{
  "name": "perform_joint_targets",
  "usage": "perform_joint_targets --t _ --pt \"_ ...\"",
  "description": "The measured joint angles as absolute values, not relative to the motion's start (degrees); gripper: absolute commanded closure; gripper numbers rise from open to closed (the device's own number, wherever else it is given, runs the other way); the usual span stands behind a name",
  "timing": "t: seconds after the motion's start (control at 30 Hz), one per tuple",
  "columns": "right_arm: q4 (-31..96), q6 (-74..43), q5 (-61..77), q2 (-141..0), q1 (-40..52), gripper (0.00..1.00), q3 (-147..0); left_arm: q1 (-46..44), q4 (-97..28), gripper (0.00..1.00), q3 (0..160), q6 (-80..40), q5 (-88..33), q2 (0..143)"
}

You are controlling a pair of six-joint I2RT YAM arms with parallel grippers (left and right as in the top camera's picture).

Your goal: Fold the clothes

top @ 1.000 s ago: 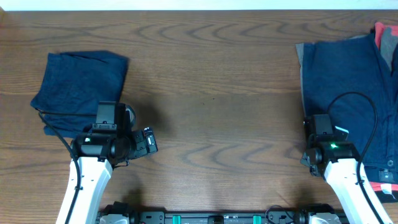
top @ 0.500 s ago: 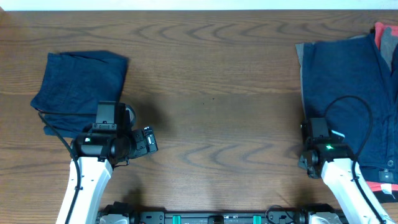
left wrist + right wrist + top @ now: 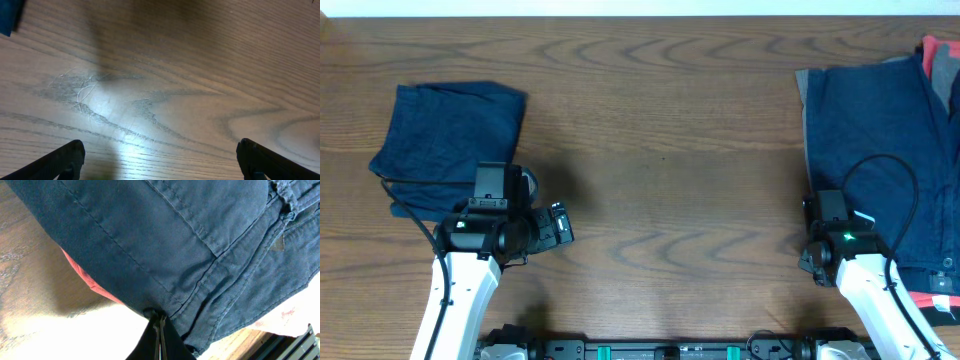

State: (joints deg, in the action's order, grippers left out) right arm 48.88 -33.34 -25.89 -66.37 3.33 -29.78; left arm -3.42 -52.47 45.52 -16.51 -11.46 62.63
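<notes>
Pinching navy shorts [image 3: 165,240], right pincer [image 3: 160,322]; red garment [image 3: 87,282] beneath.

The whole table [image 3: 660,150] is viewed from above; its wood and the clothes [image 3: 175,240] are seen close by wrist cameras.

One folded garment [image 3: 450,135] lies left, the clothes pile [image 3: 870,130] right.

Overhead, your navy shorts [image 3: 880,110] run off the right edge; the red garment [image 3: 87,277] shows only a sliver under them, and from above the right pincer [image 3: 160,322] is within your sight.
</notes>
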Motion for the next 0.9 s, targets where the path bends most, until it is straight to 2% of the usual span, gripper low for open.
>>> perform_joint_targets --t 0.33,0.57,0.7,0.73,0.8,0.9 --pt "48.3 -31.6 -23.4 -66.3 3.3 0.99 -30.5 -3.4 -52.4 0.02 45.5 -16.5 -11.5 62.6" --pt "43.5 -16.6 -5.4 -64.7 4.8 0.99 -42.9 -3.4 -51.9 0.02 45.5 -16.5 -11.5 62.6" --pt "43.0 -13.5 -0.1 -63.9 8.2 0.98 -47.7 -3.4 -51.9 0.02 45.5 -16.5 -11.5 62.6" --pt "43.6 -13.5 -0.1 -63.8 8.7 0.93 -48.0 -3.4 -51.9 0.02 45.5 -16.5 -11.5 62.6" --pt "47.1 -14.8 -2.0 -63.8 9.2 0.66 -48.0 -3.4 -51.8 0.02 45.5 -16.5 -11.5 62.6" --pt "54.4 -18.2 -8.6 -64.6 9.3 0.55 -47.9 -3.4 -51.8 0.02 45.5 -16.5 -11.5 62.6"
